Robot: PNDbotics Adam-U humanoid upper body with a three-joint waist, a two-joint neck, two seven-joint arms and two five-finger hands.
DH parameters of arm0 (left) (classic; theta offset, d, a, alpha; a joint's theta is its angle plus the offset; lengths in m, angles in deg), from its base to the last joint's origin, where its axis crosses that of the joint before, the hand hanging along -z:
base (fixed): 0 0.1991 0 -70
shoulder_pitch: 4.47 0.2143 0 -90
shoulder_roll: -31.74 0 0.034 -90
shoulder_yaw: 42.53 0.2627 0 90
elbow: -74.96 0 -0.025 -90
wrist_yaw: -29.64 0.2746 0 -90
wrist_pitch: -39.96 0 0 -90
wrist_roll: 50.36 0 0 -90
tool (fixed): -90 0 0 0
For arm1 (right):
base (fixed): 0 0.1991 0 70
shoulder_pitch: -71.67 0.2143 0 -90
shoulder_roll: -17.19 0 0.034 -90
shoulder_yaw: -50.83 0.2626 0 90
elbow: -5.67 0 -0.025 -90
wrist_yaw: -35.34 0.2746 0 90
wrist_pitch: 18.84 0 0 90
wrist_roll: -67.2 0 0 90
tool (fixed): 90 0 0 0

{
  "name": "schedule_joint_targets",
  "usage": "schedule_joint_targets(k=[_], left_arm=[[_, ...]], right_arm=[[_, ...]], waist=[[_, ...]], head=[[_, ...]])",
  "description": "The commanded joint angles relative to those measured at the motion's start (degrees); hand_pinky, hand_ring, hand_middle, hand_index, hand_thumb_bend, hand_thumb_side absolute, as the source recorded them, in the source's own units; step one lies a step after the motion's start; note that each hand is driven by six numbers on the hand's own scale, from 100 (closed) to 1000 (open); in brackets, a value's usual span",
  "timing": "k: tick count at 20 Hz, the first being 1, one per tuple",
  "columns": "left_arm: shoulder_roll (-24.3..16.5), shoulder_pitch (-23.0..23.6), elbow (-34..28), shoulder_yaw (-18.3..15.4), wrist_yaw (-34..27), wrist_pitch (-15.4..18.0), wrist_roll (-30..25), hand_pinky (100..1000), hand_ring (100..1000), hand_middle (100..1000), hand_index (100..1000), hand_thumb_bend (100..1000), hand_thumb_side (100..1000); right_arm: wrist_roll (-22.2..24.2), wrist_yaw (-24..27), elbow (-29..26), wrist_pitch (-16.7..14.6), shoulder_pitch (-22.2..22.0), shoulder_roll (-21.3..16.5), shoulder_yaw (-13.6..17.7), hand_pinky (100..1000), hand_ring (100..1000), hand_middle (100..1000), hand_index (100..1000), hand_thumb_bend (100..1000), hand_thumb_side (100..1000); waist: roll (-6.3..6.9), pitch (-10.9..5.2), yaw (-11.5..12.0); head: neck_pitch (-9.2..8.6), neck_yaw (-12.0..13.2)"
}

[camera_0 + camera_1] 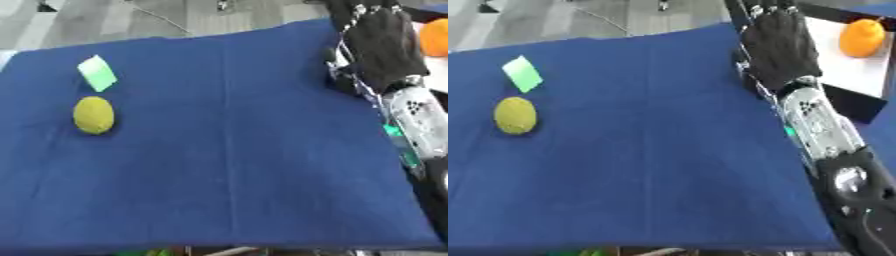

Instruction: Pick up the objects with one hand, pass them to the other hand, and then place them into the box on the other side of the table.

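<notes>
A yellow lemon-like fruit (94,115) lies on the blue cloth at the left. Just beyond it sits a small light-green block (97,73). An orange (861,38) rests inside the white-floored box (846,70) at the far right of the table. My right hand (779,47) hovers at the table's right edge, beside the box, back of the hand up, fingers fairly straight and holding nothing. Its silver forearm (815,122) runs down the right side. My left hand shows in neither view.
The blue cloth (227,150) covers the whole table. The box has a dark rim (852,106) next to my right forearm. Grey floor lies beyond the far edge.
</notes>
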Motion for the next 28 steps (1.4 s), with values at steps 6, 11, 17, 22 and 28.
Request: schedule_joint_targets(k=[6,11,17,22,28], left_arm=[[0.6,-6.5,5.8,3.3,32.0,20.0,-14.4,821,807,836,916,285,885],[3.9,-9.5,9.7,6.0,48.2,20.0,-5.7,826,836,874,934,439,841],[6.0,-10.3,15.0,5.4,65.0,20.0,13.1,790,796,839,911,422,499],[6.2,-9.9,19.9,3.9,76.4,20.0,26.5,778,786,828,903,400,454],[7.0,-9.3,24.0,2.9,80.0,16.1,40.9,756,755,801,879,329,280]], right_arm=[[-1.8,3.0,0.8,0.8,0.6,0.4,-0.3,884,632,915,1000,135,100],[-2.3,4.0,0.8,1.0,0.5,0.9,-0.2,879,650,911,1000,100,100],[-2.8,4.8,0.9,1.3,0.2,1.4,0.0,875,666,907,1000,100,100],[-3.3,5.2,0.9,1.6,-0.1,1.6,0.2,873,672,904,1000,100,100],[-3.6,5.6,0.9,1.8,-0.2,1.8,0.4,870,680,898,1000,100,100]], waist=[[-0.44,-0.99,-0.5],[-0.68,-0.89,-0.8],[-0.91,-0.84,-1.0],[-0.94,-0.74,-1.0],[-1.18,-0.52,-1.1]], head=[[-0.14,0.4],[-0.14,0.3],[-0.14,0.2],[-0.14,0.2],[-0.14,0.3]])
